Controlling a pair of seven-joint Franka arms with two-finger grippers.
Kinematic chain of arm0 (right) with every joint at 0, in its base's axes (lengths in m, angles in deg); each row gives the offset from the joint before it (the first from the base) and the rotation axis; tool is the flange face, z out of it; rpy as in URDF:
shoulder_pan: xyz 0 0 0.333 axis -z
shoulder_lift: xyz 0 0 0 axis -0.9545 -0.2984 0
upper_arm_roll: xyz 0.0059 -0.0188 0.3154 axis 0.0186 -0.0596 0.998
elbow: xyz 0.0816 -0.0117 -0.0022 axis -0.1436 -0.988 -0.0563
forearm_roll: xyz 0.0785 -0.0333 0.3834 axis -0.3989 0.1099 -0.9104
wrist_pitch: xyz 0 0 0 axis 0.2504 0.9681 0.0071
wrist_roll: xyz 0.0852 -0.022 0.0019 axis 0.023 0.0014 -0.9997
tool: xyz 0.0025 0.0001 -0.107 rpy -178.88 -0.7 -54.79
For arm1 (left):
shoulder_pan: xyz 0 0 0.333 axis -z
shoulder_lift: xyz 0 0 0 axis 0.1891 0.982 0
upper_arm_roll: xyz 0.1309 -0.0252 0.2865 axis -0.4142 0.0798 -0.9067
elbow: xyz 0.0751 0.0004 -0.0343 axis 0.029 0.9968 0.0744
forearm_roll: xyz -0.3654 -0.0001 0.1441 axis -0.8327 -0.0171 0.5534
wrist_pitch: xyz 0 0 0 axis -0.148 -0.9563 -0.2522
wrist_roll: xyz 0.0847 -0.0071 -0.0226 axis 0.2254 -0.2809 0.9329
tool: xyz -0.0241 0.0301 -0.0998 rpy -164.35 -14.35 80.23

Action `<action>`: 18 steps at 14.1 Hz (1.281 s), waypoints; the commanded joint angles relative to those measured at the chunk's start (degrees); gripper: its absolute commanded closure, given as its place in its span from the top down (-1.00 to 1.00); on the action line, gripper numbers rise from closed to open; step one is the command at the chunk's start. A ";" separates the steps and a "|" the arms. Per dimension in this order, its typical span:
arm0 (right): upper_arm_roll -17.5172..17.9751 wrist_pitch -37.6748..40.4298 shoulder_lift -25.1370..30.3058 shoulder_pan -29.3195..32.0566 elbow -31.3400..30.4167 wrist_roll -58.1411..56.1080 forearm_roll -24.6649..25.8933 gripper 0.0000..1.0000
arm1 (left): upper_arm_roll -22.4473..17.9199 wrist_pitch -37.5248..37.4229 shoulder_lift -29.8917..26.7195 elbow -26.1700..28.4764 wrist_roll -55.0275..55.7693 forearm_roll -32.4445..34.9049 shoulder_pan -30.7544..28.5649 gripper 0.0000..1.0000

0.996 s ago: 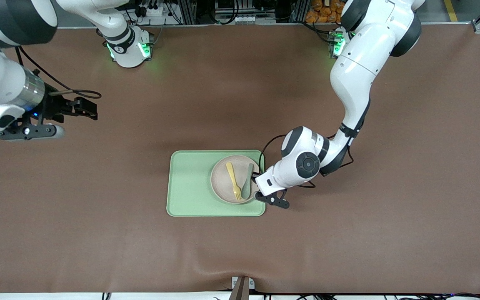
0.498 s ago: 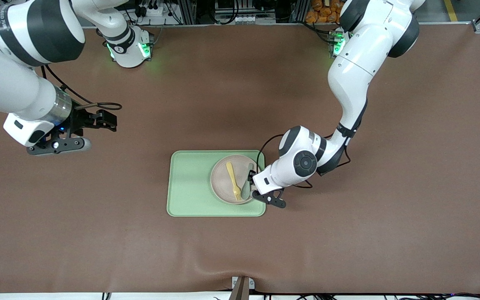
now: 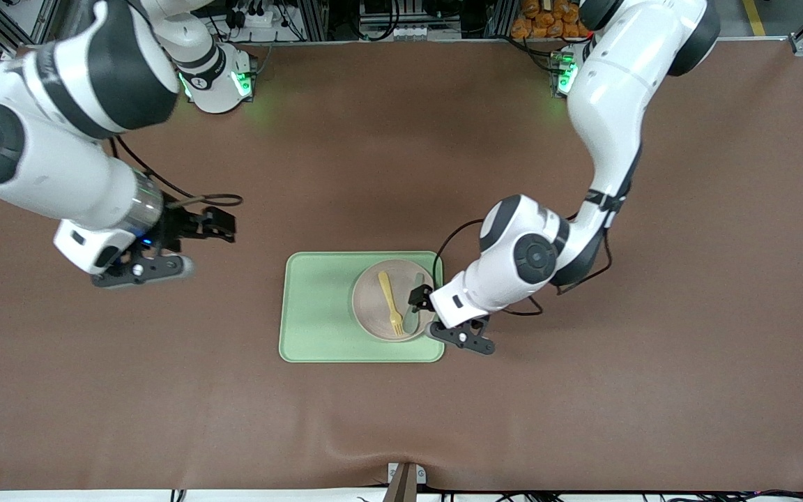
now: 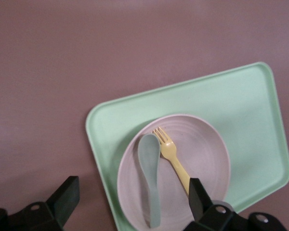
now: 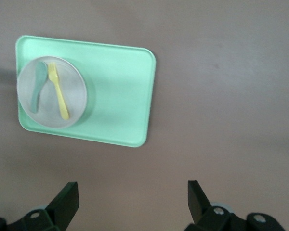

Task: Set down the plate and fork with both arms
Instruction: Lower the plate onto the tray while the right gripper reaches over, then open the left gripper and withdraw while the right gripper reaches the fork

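One plate holds one fork, one spoon.

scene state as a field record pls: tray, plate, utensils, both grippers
tray: light-green tray, flat on the table
plate: plate on the tray, at the end toward the left arm
fork: fork lying on the plate
spoon: spoon on the plate, beside the fork
left gripper: left gripper open, over the plate's rim at the spoon side, holding nothing
right gripper: right gripper open, over bare table toward the right arm's end, clear of the tray
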 commanded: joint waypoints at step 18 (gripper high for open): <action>-0.40 -23.05 -28.41 -17.04 12.65 11.25 3.08 1.00 | -0.32 -46.32 -32.47 3.05 0.21 16.35 -25.00 1.00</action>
